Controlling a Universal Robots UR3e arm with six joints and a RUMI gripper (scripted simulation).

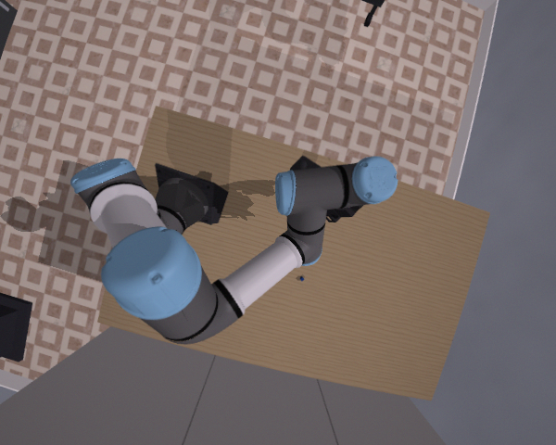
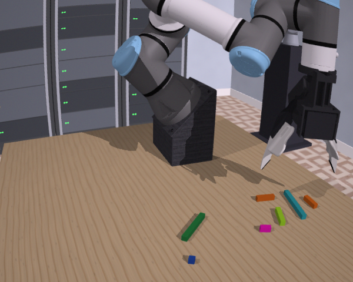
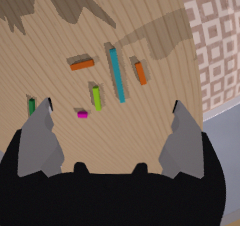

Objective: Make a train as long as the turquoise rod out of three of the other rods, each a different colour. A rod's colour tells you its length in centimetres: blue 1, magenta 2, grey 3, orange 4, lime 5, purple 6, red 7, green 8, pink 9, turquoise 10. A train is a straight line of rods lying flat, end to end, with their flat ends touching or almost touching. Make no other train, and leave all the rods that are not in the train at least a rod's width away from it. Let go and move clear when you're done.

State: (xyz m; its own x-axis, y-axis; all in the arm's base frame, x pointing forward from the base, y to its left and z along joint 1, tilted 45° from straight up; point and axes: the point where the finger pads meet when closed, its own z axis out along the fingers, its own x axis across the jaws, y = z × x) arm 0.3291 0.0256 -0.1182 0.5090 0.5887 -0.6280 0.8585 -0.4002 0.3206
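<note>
Fingers [image 2: 299, 162] spread wide, empty, hovering above the right-side cluster. Turquoise rod [image 2: 295, 204] lies flat between orange [image 2: 265, 197] and lime [image 2: 280, 215] rods; nothing lined up yet.

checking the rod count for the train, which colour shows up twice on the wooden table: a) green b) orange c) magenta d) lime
b: two short orange rods lie on either side of the long turquoise rod, while the lime rod, magenta rod and green rod each appear once.
</note>
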